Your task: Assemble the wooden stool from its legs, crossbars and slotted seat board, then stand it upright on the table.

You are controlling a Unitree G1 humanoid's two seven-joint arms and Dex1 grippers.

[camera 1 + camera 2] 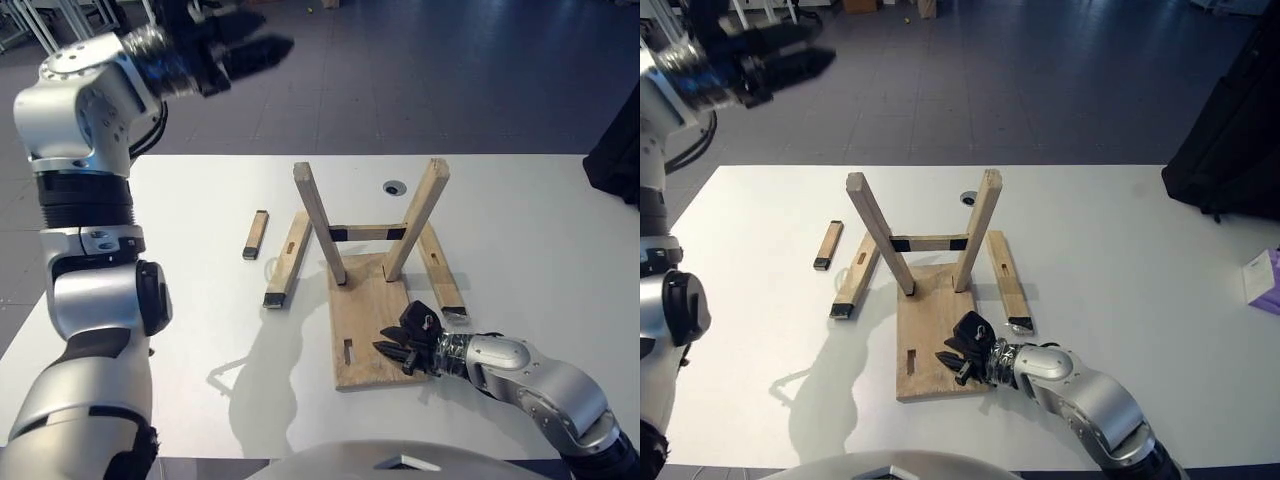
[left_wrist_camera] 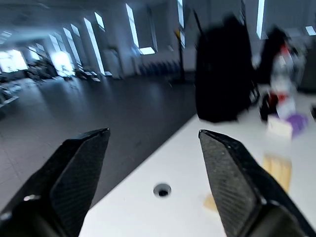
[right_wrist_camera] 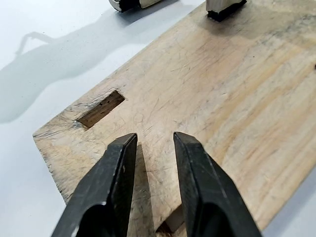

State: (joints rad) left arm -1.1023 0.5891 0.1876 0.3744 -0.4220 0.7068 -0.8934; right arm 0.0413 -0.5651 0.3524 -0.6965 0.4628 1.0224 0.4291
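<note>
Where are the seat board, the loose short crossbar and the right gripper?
seat board [image 1: 362, 310]: left eye view, bare wood near middle
loose short crossbar [image 1: 256, 234]: left eye view, mid-length
right gripper [image 3: 154, 140]: right wrist view, midway between fingertips

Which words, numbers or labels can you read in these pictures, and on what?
None can be read.
The seat board, legs and table bear no print.
The purple box at the table's edge may carry a label, too small to read.

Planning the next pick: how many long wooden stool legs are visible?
4: left upright leg, right upright leg, both standing on the slotted wooden seat board; left flat leg, right flat leg, lying either side of it.
</note>
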